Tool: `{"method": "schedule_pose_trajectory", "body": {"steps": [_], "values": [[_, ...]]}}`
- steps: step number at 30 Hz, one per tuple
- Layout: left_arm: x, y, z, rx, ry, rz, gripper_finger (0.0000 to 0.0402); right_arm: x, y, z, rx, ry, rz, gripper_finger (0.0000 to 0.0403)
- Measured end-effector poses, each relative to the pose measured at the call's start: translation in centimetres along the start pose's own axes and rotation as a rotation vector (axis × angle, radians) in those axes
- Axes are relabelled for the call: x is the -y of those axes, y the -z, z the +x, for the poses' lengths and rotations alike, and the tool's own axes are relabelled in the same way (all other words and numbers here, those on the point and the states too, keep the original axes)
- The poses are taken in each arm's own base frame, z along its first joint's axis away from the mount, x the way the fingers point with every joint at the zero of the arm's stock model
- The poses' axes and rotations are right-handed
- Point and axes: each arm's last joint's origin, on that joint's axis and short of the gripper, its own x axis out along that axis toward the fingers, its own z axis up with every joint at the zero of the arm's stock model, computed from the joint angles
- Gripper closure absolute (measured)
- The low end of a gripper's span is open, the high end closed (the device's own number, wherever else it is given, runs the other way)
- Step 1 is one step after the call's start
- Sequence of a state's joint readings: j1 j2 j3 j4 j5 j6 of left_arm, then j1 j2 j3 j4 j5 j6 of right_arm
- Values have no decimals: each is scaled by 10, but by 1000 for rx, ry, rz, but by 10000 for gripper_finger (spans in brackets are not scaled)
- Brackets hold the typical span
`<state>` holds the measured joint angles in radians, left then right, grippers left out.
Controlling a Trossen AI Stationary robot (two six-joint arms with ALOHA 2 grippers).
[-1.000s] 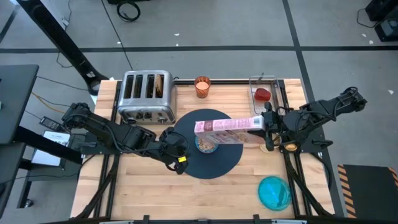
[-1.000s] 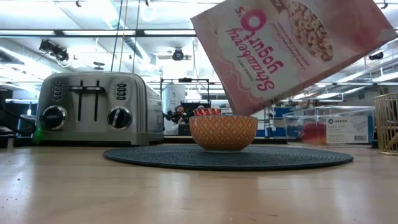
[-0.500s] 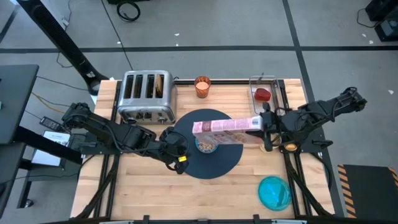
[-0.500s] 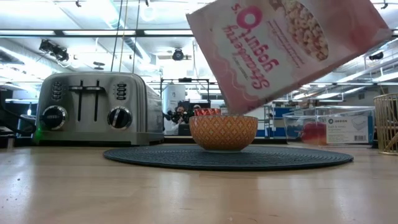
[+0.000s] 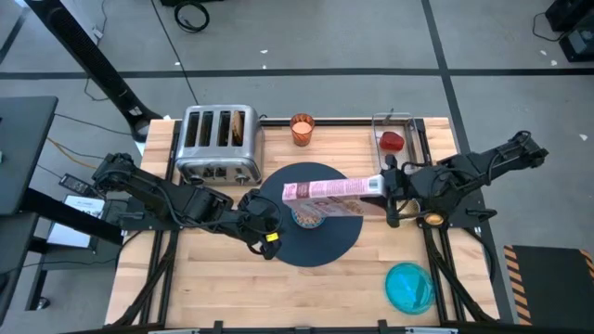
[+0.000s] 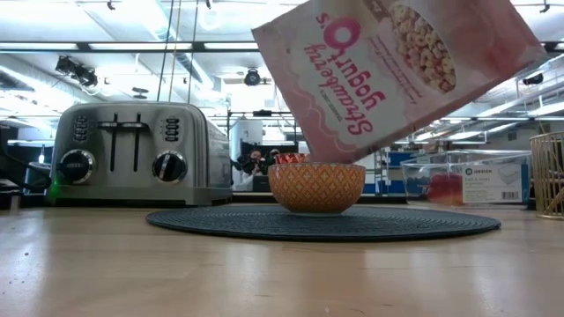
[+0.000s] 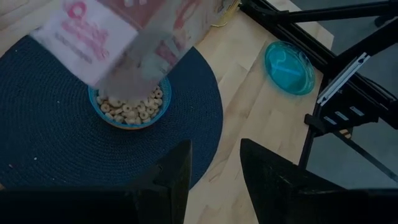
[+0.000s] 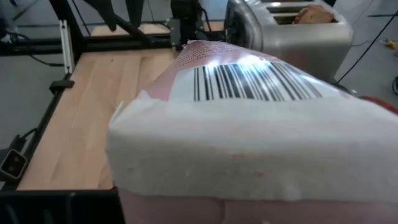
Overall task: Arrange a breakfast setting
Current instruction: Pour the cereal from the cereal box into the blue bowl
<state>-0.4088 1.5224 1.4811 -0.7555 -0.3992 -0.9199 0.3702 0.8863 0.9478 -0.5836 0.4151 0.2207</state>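
Observation:
A pink cereal box [image 5: 327, 190] hangs tilted over the small blue bowl [image 7: 129, 109], its open end down, and my right gripper [image 5: 384, 186] is shut on it. The bowl holds cereal rings and sits on the round dark-blue mat [image 5: 325, 243]. At the mat's left edge my left gripper [image 7: 214, 177] stands open above it, holding nothing. In the low view the box [image 6: 397, 70] hangs above the bowl [image 6: 315, 188]. An orange cup [image 5: 302, 128] stands at the far edge, and a teal plate [image 5: 408, 286] lies near right. My right gripper holds the cereal box by its closed bottom end [image 5: 375, 185], the end with the barcode [image 8: 249, 81], coming level from the table's right. The box itself hides the fingers in the wrist view. The box is lifted clear, slanting down over the bowl.
A silver toaster [image 5: 218, 144] with a toast slice [image 5: 238, 127] in one slot stands at the far left. A clear container with a red fruit [image 5: 393, 141] sits at the far right. Bare wood lies along the near edge.
My right gripper has moved a little toward the table's left with the cereal box. The box's open end now reaches farther left over the bowl and stays tilted down.

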Motion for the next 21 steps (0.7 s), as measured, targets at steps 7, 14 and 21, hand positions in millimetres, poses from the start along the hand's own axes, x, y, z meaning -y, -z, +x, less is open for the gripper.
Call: {"method": "schedule_pose_trajectory", "body": {"steps": [7,14,21], "values": [[1,1,0,-2,3,0,258,-2,-3,3,18,-12,-3,241],[1,1,-1,-1,5,-7,258,1,-5,-5,35,-23,11,241],[2,0,-1,8,17,-14,258,3,-2,-9,6,-7,17,241]]}}
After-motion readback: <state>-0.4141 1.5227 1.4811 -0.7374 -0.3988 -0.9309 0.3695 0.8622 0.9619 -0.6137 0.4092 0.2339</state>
